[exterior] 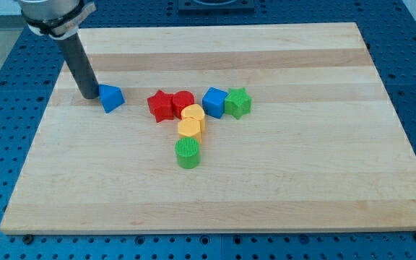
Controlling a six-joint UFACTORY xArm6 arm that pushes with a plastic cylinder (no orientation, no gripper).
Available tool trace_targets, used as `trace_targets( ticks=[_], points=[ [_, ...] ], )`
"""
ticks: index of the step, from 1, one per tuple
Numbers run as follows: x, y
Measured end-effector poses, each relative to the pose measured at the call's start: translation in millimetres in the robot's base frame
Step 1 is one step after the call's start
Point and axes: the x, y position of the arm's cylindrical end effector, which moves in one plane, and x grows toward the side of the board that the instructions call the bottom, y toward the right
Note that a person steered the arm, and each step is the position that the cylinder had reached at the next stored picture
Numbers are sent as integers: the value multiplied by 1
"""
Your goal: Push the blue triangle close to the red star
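Blue triangle (111,97) sits touching the right of my tip (89,95), which has no pincer to open or close, so push steadily rightward toward the red star (160,105) across the counter (302,180).

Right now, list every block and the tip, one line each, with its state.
My tip: on the board, at the blue triangle's left side.
Blue triangle: apart from the red star, to its left.
Red star: touching the red block.
Red block: beside the star.
Blue cube: against the green star.
Green star: rightmost.
Yellow blocks: two, touching.
Green cylinder: upright, bottommost.
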Motion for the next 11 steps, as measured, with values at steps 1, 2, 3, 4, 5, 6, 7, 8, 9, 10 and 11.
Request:
trace_targets(
  ticks=[1,2,3,4,5,6,7,8,9,10,11],
  points=[
    [-6,2],
    [3,13],
    [8,13],
    [8,3],
    [14,-22],
    [33,-28],
    [36,-11],
    [36,5],
    [36,23],
    [36,45],
    [37,63]
  ],
)
